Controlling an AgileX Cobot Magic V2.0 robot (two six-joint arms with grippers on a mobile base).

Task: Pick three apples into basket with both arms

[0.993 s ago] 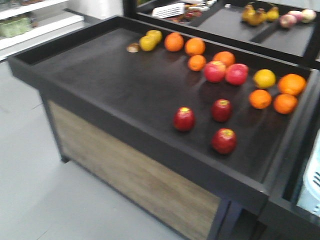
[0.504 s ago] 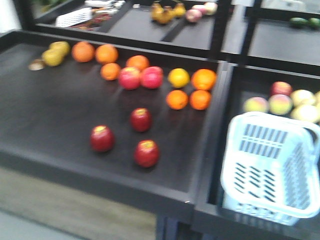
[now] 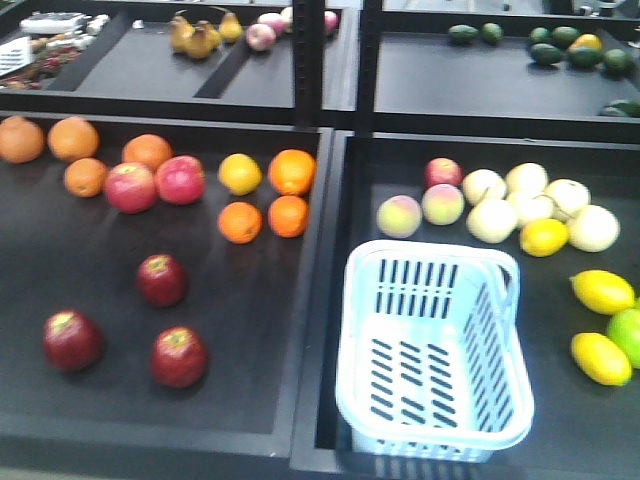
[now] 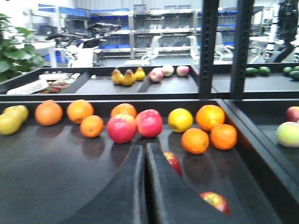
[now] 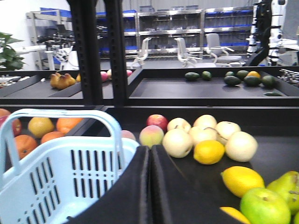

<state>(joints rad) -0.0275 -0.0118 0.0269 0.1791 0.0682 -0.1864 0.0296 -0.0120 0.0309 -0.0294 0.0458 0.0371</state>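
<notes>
Three dark red apples lie in the left tray of the front view: one (image 3: 162, 279) farther back, two (image 3: 71, 340) (image 3: 179, 356) near the front edge. The pale blue basket (image 3: 432, 247) stands empty in the right tray. No gripper shows in the front view. In the left wrist view my left gripper (image 4: 144, 147) is shut and empty, above the tray; one apple (image 4: 174, 162) peeks out behind its right finger and another (image 4: 216, 201) lies lower right. My right gripper (image 5: 150, 148) is shut and empty, just right of the basket (image 5: 65, 155).
Oranges (image 3: 290, 172), a lemon and two pinkish-red apples (image 3: 155, 185) fill the back of the left tray. Pale fruit (image 3: 525, 205), lemons (image 3: 601, 292) and a green fruit lie around the basket. A raised divider (image 3: 325, 300) separates the trays; black posts (image 3: 338, 50) stand behind.
The front view has swung to the right: the three apples now sit at the left, and the whole basket and right tray have come into view. The fruit itself has not shifted.
</notes>
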